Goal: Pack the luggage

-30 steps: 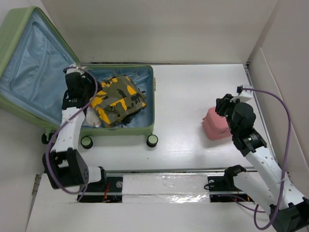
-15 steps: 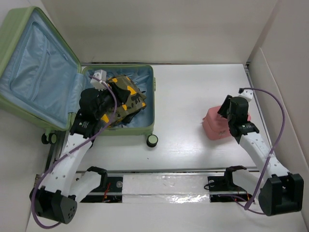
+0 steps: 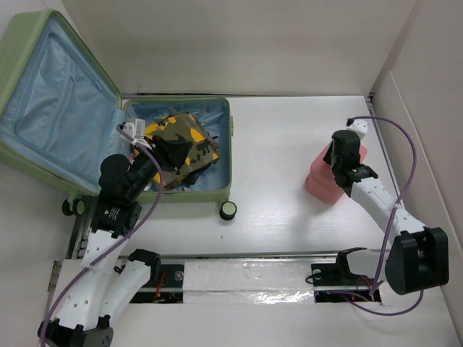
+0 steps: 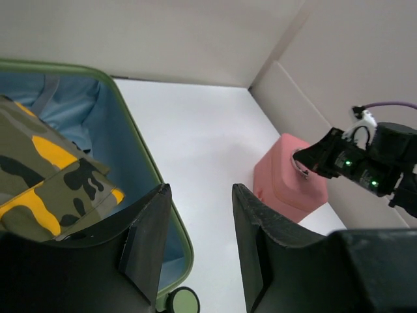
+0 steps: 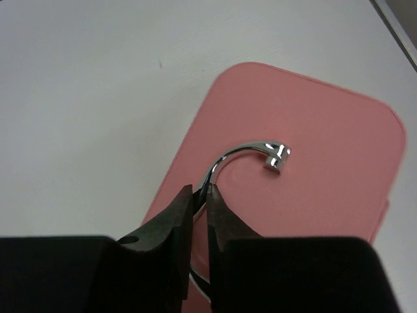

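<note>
Seen from above at upper left, open pale green luggage (image 3: 51, 108) holding camouflage clothing (image 3: 177, 144); left gripper (image 4: 201, 215) spread and empty above its front rim; at right, right gripper (image 5: 201, 195) clenched on the chrome handle (image 5: 241, 153) of the pink box (image 5: 313, 150), best lifted straight and slowly against swinging

We see the luggage (image 3: 181, 194), a pale green hard-shell suitcase, lying open on the worktop (image 3: 289, 144) in the upper left of the frame. Its lid (image 3: 51, 108) tilts out leftward, showing light blue lining. Small black wheels (image 3: 228, 210) face the lower edge. A folded camouflage cloth (image 3: 181, 141) lies in its base.
</note>
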